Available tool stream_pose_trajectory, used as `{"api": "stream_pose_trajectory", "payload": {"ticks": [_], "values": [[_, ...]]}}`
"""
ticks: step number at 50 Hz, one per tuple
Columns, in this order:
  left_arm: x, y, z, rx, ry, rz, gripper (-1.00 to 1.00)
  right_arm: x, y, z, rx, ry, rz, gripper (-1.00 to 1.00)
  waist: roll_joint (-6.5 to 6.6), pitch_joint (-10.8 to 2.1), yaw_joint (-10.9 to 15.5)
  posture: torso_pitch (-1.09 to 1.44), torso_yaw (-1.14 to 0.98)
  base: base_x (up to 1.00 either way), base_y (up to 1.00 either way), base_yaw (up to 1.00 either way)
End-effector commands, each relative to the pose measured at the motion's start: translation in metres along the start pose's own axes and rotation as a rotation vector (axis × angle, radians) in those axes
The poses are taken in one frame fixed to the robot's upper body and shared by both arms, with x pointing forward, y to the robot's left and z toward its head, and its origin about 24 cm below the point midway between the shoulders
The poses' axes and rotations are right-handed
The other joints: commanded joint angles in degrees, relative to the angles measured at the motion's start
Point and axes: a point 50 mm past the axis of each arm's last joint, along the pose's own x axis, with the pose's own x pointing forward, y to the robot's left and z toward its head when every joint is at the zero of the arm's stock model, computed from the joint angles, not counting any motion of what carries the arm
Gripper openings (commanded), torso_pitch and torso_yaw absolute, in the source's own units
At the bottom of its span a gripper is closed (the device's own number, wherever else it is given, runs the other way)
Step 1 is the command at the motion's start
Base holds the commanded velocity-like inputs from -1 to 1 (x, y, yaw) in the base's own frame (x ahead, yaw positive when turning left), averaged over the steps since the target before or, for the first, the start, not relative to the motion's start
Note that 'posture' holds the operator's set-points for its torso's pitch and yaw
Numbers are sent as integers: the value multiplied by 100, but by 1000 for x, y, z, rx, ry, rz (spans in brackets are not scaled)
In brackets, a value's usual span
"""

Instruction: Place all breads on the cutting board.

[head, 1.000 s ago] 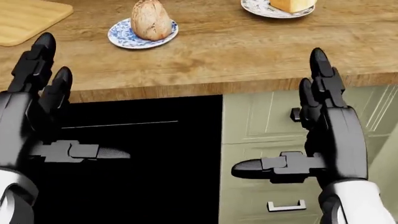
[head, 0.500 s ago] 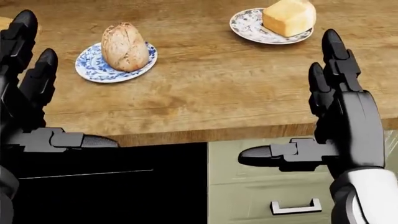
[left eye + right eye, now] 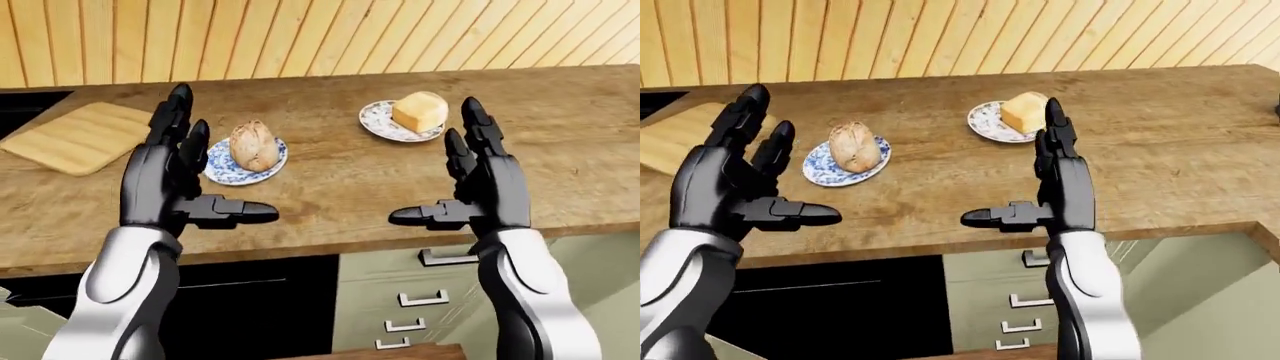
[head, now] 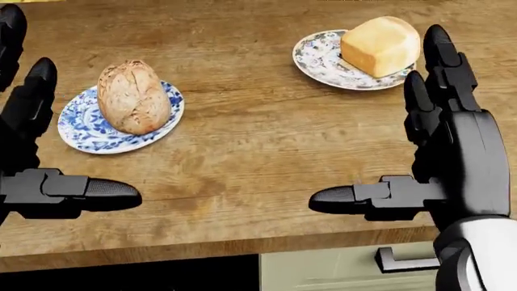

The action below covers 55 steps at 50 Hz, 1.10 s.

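Left hand (image 3: pixel 185 176) is raised over the near edge of the wooden counter (image 3: pixel 340 176), fingers straight up and spread, thumb pointing inward; nothing in it. Right hand (image 3: pixel 480 184) mirrors it on the right, fingers wide apart, thumb pointing left, also holding nothing. Both palms face each other, well apart.

Between the hands, nearer the left one, a brown round loaf (image 4: pixel 133 96) lies on a blue patterned plate (image 4: pixel 80 130). Up and right in the head view, a pale yellow bread block (image 4: pixel 380 43) sits on a second patterned plate (image 4: pixel 315 60), just beyond the right hand's fingertips. Neither hand touches a plate or bread.

Cutting board (image 3: pixel 75 139), light wood, lies on the counter at the left of the left-eye view, bare, apart from both plates. Wood-plank wall (image 3: pixel 330 37) behind the counter. Below the counter edge: a black panel (image 3: pixel 240 307) and green drawers (image 3: pixel 420 300) with metal handles.
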Motion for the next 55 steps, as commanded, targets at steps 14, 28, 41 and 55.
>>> {"api": "stream_pose_trajectory", "payload": {"ticks": [14,28,41,55], "values": [[-1,-1,9,9,-66,2,100,0,2,8,6,-66,11,100,-167,-167,133,0,0,7,-23,0],[-1,-2,7,11,-62,-3,100,-4,2,9,83,-82,29,100,-279,-93,55,0,0,4,0,15],[0,-3,11,14,-71,-1,100,-6,-11,19,86,-121,-37,100,-304,-96,80,0,0,1,3,40],[1,2,10,13,-72,6,100,-6,-10,21,88,-136,-61,100,-551,-39,79,0,0,6,-5,0]]}}
